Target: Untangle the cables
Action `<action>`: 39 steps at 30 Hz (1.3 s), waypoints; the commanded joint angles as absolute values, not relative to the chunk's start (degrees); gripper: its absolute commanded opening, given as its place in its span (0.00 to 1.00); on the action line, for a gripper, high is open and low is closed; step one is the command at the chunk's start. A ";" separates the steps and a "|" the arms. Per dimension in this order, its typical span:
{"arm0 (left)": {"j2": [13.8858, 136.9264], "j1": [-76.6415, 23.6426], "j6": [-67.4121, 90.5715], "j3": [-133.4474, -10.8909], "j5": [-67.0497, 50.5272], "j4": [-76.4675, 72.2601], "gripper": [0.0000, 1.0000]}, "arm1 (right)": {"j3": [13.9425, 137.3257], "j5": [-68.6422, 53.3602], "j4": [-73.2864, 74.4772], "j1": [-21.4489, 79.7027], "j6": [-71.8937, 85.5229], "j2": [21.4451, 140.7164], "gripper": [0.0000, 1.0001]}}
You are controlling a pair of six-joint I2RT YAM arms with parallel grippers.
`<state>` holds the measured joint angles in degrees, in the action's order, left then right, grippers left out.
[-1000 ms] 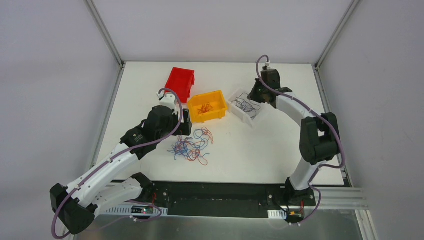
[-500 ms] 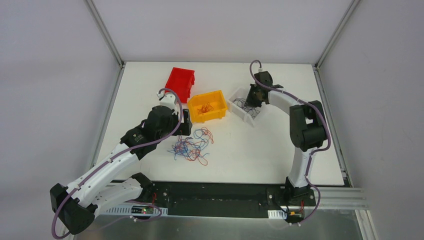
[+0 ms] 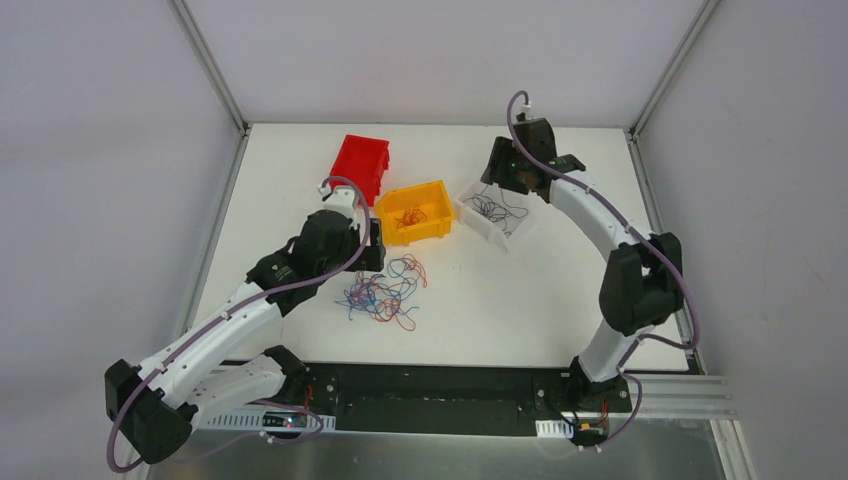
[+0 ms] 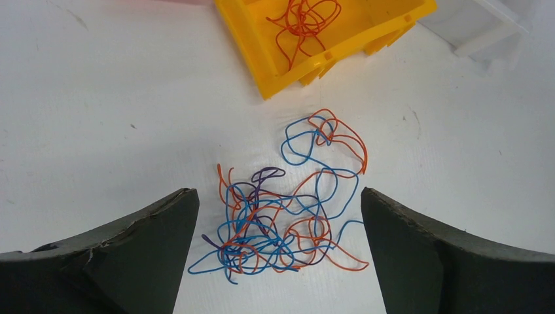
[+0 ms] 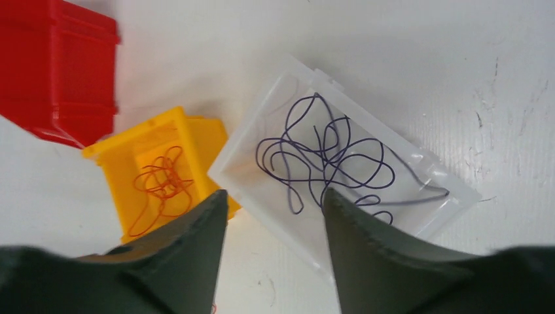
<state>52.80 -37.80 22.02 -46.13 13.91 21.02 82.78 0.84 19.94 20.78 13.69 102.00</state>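
Thin purple wires (image 5: pixel 327 157) are sorted into the clear plastic bin (image 5: pixel 262 118) — a blue-orange wire tangle (image 4: pixel 281 222) is left mid-frame; the left gripper (image 4: pixel 278 196) and right gripper (image 5: pixel 273 195) are spread, empty.

Your worktop (image 3: pixel 520 300) is white with a few faint grey scuffs. The loose cable tangle (image 4: pixel 281 226) mixes blue, orange-red and a bit of purple. The yellow bin (image 3: pixel 425 234) has orange cables (image 4: pixel 304 19), the clear-white bin (image 5: pixel 245 186) has dark purple cables (image 5: pixel 327 160), and the red bin (image 3: pixel 360 165) is plain red. Your left pincer (image 4: pixel 278 193) and right pincer (image 5: pixel 273 195) are both dark grey.
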 commanded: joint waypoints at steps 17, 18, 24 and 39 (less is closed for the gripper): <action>56.57 -37.62 27.96 -40.63 10.73 25.32 0.99 | 52.93 -4.22 7.51 34.03 15.78 69.29 0.84; 56.26 -37.62 28.36 -40.53 10.66 26.50 0.99 | 51.13 -4.18 6.08 35.52 16.50 68.75 0.84; 54.80 -37.62 31.33 -38.46 9.37 29.10 0.99 | 46.65 -1.46 0.34 44.19 19.75 72.34 0.82; 60.85 -37.62 36.08 -32.71 2.20 22.45 0.99 | 45.94 -0.36 -10.83 50.17 25.37 80.51 0.81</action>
